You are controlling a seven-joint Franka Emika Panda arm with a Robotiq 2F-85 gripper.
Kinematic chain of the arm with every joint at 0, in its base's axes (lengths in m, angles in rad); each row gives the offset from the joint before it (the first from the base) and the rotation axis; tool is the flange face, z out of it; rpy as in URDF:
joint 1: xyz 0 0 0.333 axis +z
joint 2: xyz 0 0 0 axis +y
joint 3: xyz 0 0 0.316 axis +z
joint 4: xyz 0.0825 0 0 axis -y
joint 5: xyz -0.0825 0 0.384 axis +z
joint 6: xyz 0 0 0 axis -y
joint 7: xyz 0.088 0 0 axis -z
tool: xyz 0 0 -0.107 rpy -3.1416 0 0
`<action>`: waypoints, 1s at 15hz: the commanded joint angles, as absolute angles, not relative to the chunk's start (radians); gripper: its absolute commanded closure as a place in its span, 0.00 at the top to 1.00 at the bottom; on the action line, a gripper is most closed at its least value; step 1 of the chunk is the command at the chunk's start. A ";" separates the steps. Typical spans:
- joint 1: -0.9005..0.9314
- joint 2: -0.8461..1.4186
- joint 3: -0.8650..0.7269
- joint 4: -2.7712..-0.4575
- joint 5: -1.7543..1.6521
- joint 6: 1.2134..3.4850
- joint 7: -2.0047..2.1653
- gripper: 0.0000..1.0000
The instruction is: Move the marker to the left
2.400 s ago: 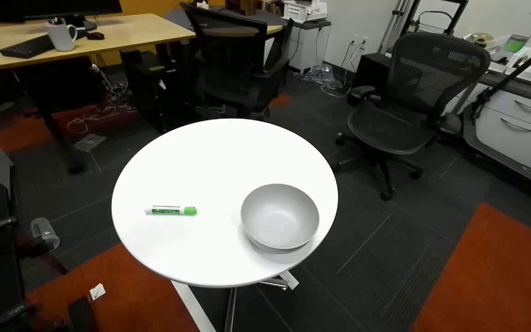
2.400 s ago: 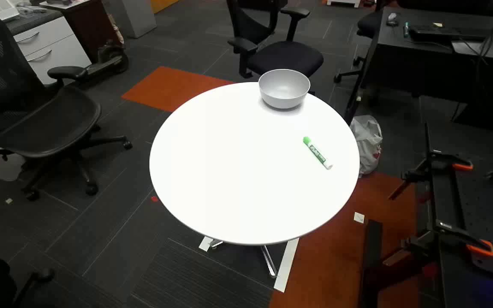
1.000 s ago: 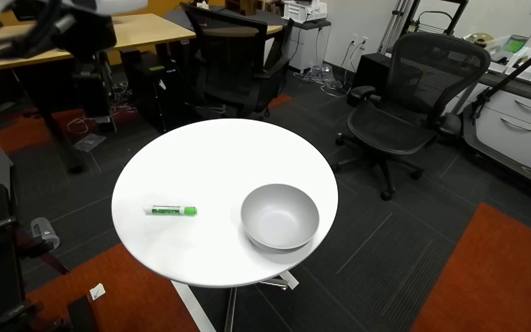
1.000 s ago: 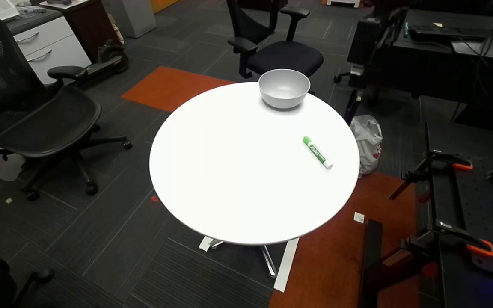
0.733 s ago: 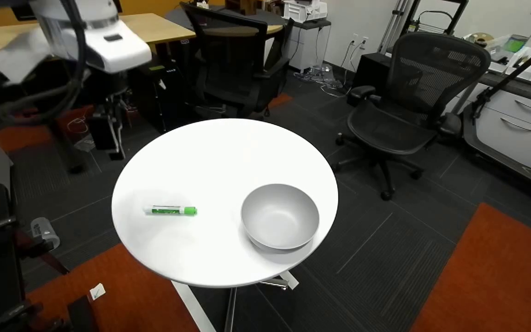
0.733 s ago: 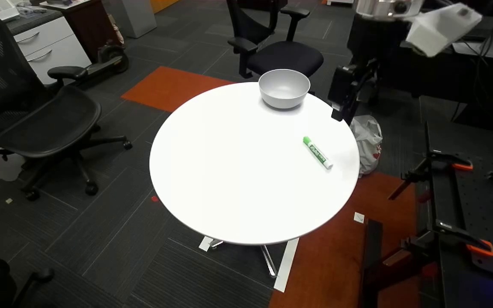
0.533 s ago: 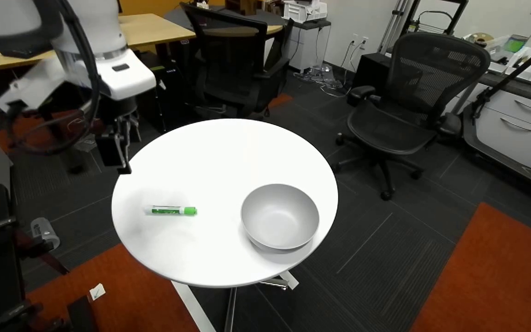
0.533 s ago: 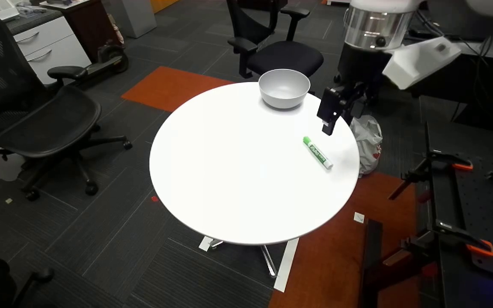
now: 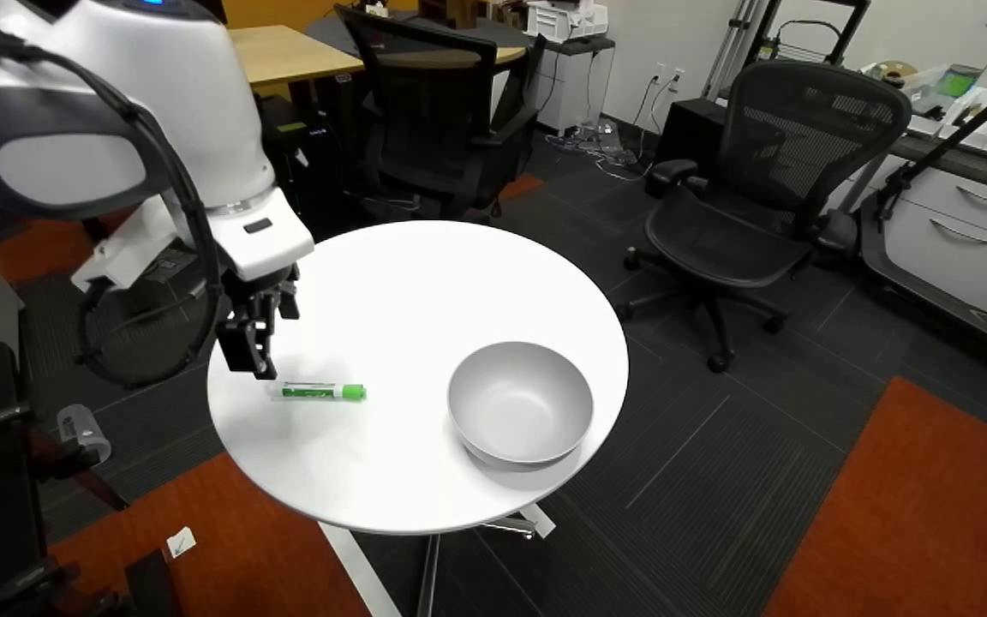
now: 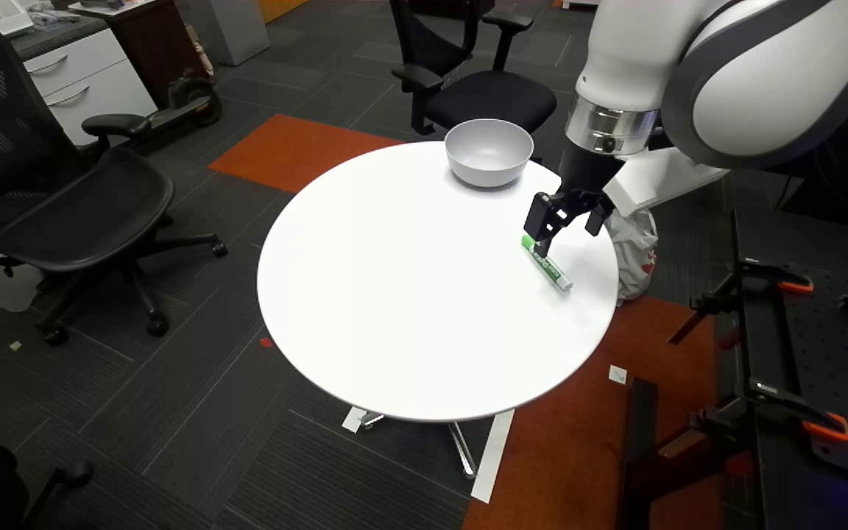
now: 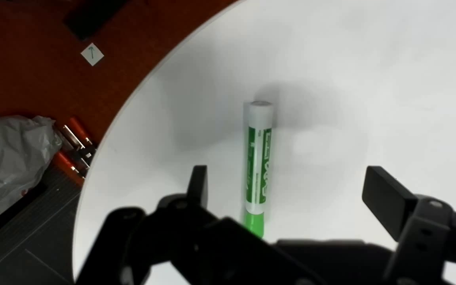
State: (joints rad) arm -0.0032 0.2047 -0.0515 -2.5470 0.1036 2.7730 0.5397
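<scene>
- Marker [image 11: 259, 158] lay on its side on the white round table [image 9: 425, 283], well apart from the grey bowl [image 9: 519, 403].
- Gripper [image 11: 285, 182] hung above that part of the table, fingers spread wide, grasping nothing.
- Wrist view: marker's long axis ran crosswise to the line joining the fingertips, green cap [image 11: 254, 224] toward the gripper's body; barrel showed between the fingers, nearer the one at that view's left.
- My read: orientation suited a pinch across the barrel; slight sideways centring seemed wanted first. Height over the marker: roughly a hand's breadth.
</scene>
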 commanded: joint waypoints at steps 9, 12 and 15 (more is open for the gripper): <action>0.071 0.365 -0.131 -2.463 0.116 2.820 0.609 1.00; 0.085 0.387 -0.137 -2.454 0.119 2.819 0.628 1.00; 0.100 0.404 -0.148 -2.448 0.114 2.819 0.635 0.79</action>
